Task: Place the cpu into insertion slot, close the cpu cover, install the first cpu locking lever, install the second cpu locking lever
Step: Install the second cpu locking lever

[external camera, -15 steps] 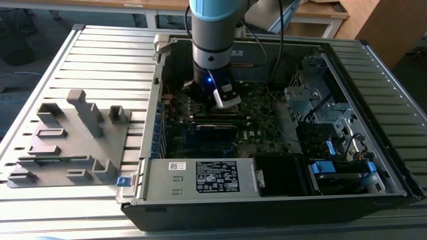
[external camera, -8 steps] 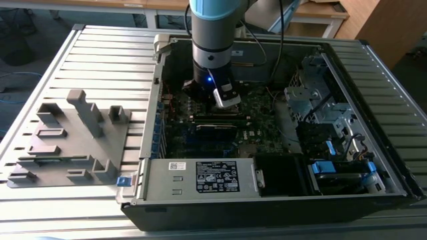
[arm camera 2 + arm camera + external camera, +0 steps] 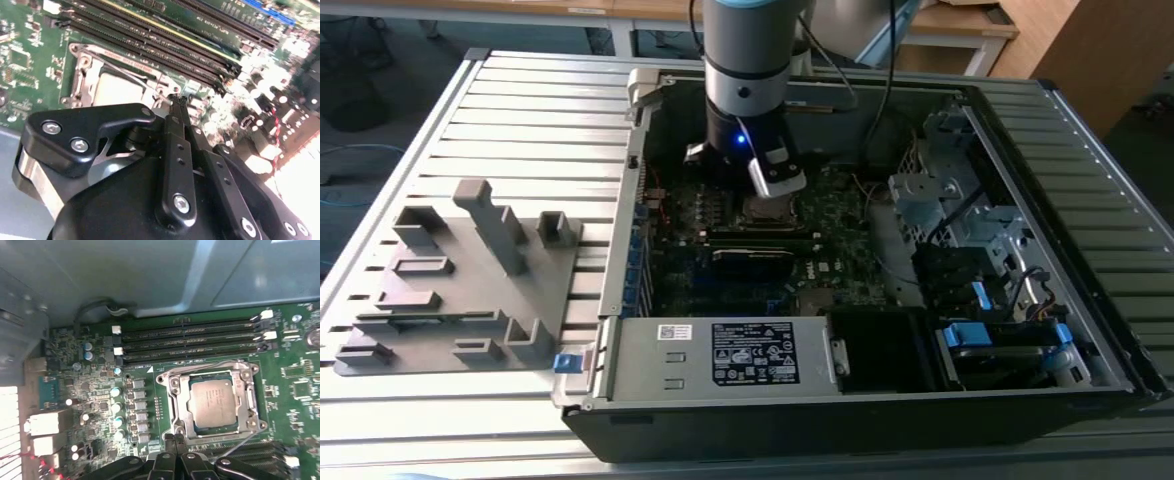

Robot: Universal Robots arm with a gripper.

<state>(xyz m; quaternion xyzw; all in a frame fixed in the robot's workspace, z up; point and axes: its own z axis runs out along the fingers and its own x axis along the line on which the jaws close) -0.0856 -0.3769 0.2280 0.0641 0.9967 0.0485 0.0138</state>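
In the first wrist view the cpu (image 3: pixel 212 402) lies flat in the insertion slot (image 3: pixel 172 382), its grey metal top showing. The silver cpu cover (image 3: pixel 248 400) lies down around it. One thin wire lever (image 3: pixel 210 364) runs along the side by the memory slots. Another wire lever (image 3: pixel 240 446) angles away from the socket corner. My gripper (image 3: pixel 174 438) is shut, its tips just off the socket's edge with nothing seen between them. In the second wrist view the gripper (image 3: pixel 175 100) hovers at the socket corner beside the cpu (image 3: pixel 117 90). In the exterior view the gripper (image 3: pixel 778 190) hangs over the socket (image 3: pixel 767 208).
Black memory slots (image 3: pixel 195 342) run beside the socket, and a row of capacitors (image 3: pixel 117 407) stands on its other side. The open computer case (image 3: pixel 1067 150) walls in the board. A power supply box (image 3: pixel 720 355) fills the case front. A grey fixture plate (image 3: pixel 454 280) lies at the exterior view's left.
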